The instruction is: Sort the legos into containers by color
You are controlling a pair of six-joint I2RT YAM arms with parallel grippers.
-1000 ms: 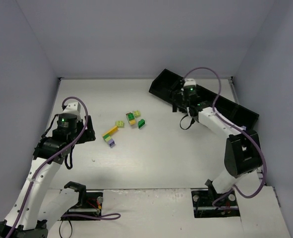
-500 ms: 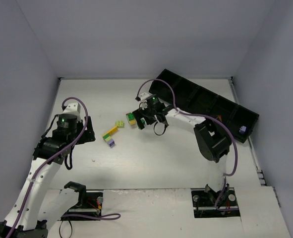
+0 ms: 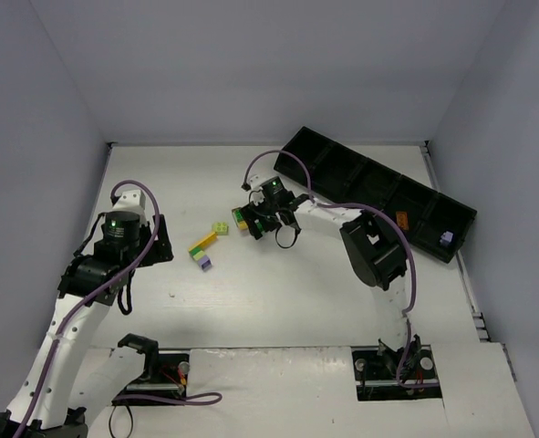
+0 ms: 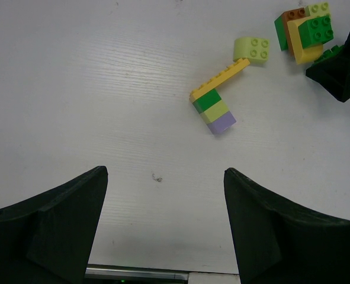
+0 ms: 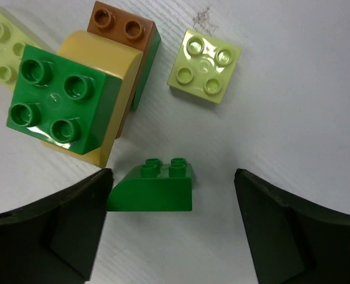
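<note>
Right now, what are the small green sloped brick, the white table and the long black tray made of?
The small dark green sloped brick looks like hard moulded plastic: smooth, slightly shiny, with crisp round studs. The white table top looks matte with fine parallel grain lines, perhaps painted or laminated board. The long black divided tray seems matte plastic, but it is too distant to be sure.

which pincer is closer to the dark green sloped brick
Right. The right pincer straddles the dark green sloped brick, one finger either side; the left pincer hangs well away, beyond the yellow-and-lilac stack.
</note>
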